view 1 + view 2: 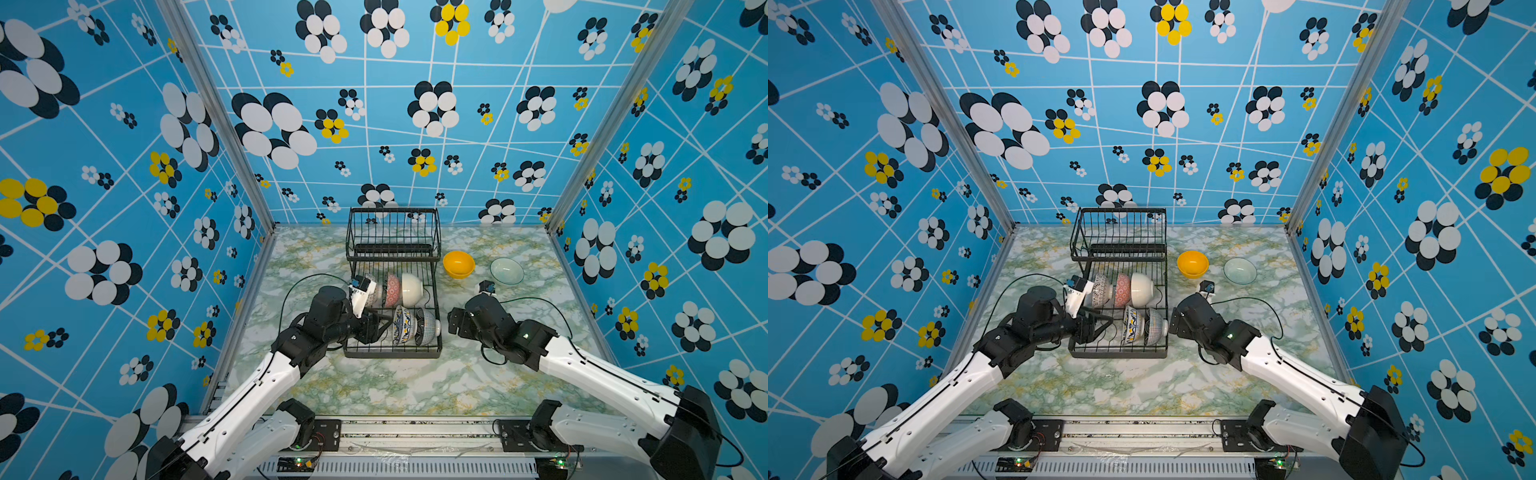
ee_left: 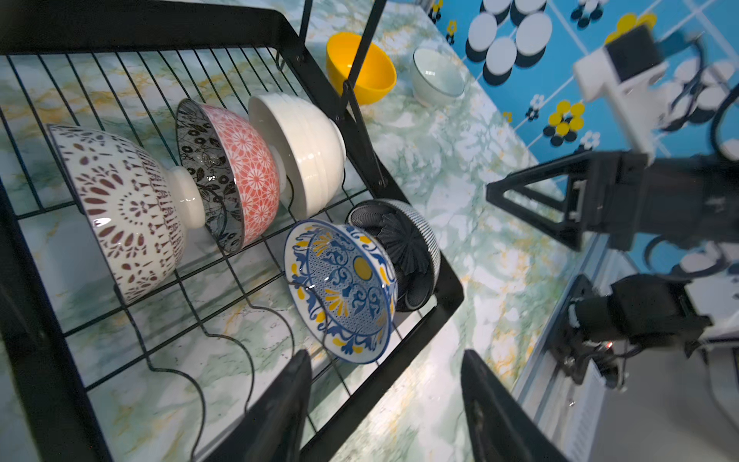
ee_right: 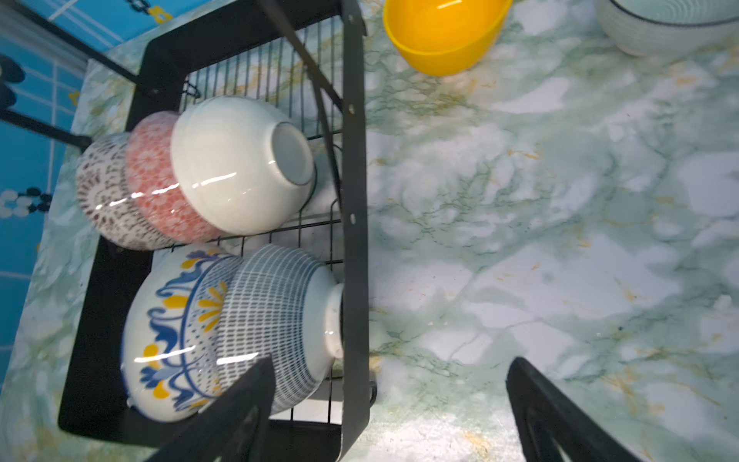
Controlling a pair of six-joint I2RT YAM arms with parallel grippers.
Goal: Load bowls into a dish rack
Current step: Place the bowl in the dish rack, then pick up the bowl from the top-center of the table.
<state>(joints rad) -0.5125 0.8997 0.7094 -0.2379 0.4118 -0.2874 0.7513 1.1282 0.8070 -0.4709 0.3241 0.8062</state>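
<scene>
**Five bowls racked, two left on the table**

The dish rack (image 1: 392, 354) is set at the middle of the table (image 1: 374, 386). Five bowls are stood on edge in its lower tray, and its raised basket is seen empty.

In the far row, a brown-and-white patterned bowl (image 2: 128, 208), a pink-red bowl (image 2: 252, 168) and a cream-white bowl (image 2: 308, 148) are leaned one against the next. In the near row, a blue-yellow patterned bowl (image 2: 344, 288) is nested against a navy-striped bowl (image 2: 404, 248), whose foot is pressed to the rack's side frame. The bowls are probably tipped this way so that the wavy divider wires catch their rims and each is propped by its neighbour, which saves room.

The left hand (image 2: 384, 360) is held over the bare near corner of the tray. Its fingers are spread wide and nothing is held between them. The right hand (image 3: 392, 364) is poised over the table just beside the rack's right side, likewise wide and empty.

A yellow bowl (image 1: 458, 264) and a pale bowl (image 1: 506, 271) are left upright on the table to the right of the rack, near each other but apart. It is judged that the right hand is better placed to fetch them.
</scene>
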